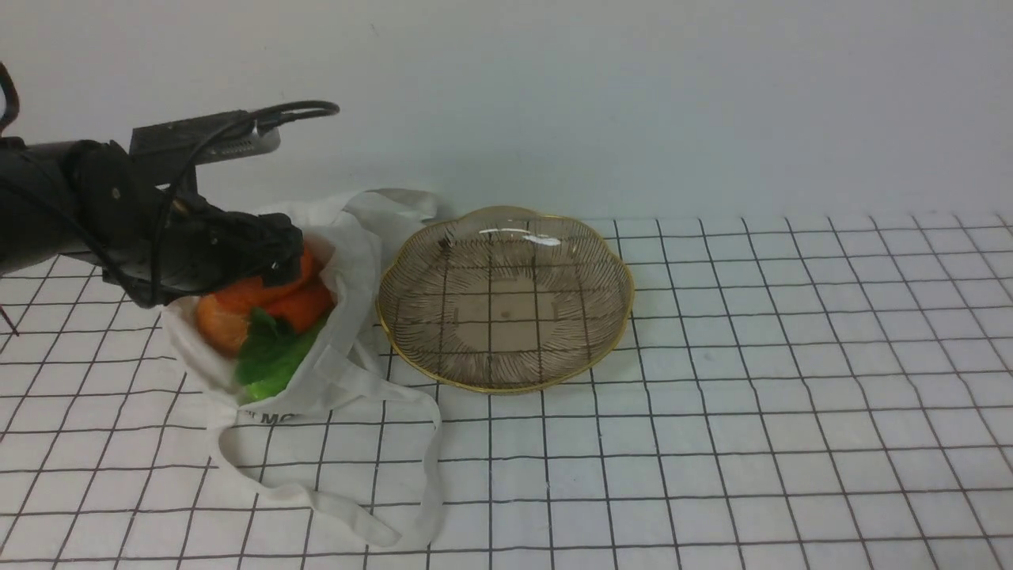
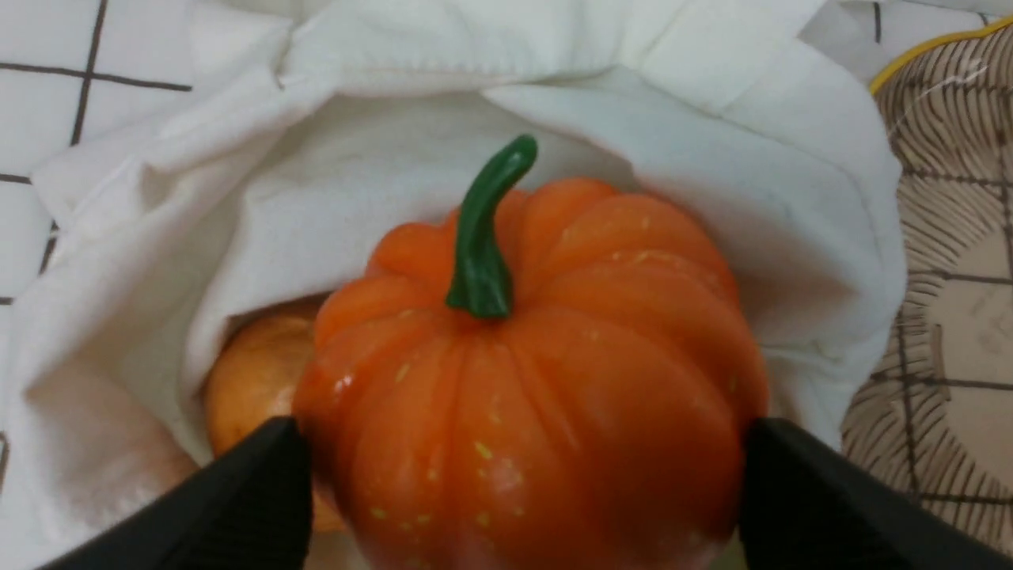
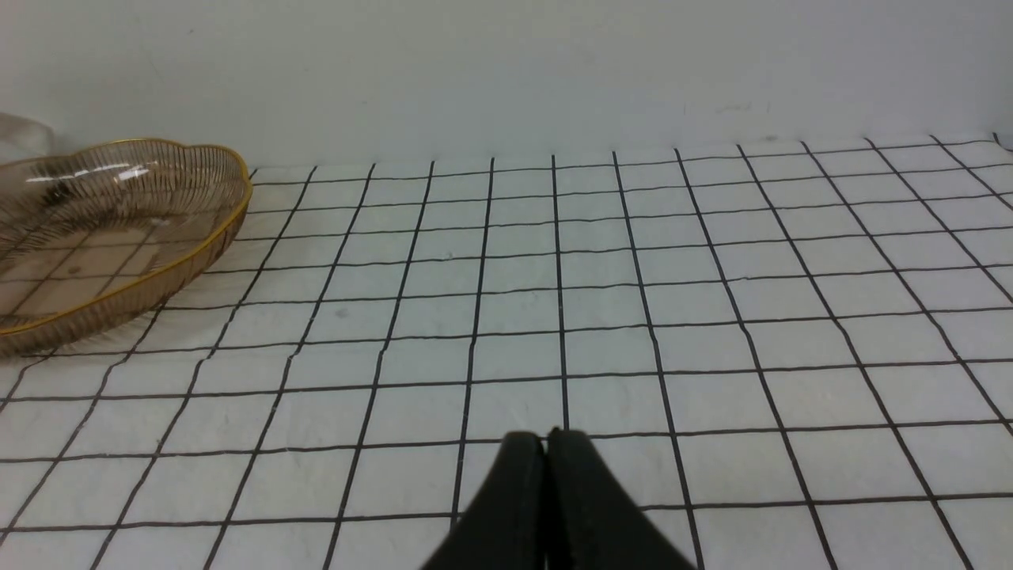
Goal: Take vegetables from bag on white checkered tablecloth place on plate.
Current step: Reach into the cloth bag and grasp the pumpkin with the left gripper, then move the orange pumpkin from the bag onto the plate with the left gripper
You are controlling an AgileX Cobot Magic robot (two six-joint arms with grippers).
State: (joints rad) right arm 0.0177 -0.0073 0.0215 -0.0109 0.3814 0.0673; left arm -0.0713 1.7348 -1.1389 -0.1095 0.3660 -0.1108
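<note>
While the L gripper (image 2: 522, 439) sits in the mouth of the bag (image 2: 396, 182) w/ jaws spread wide, its fingers (image 2: 261, 483) flank the pumpkin (image 2: 538, 380) right at its sides; can't tell if they press. Stem points away from the gripper. A smoother orange piece (image 2: 253, 372) is tucked under, by one finger. The leafy green (image 1: 269, 356) lies below, nearer the bag's bottom. The plate (image 1: 506, 385) is just past the bag, to the gripper's right, on the checkered cloth (image 1: 712, 443). R gripper (image 3: 546, 443) is well apart, fingers pressed together.

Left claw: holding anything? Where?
Apparently nothing held yet: left claw stands open astride the flanks of the ribbed orange pumpkin, inside the white cloth bag; right claw shut, empty.
</note>
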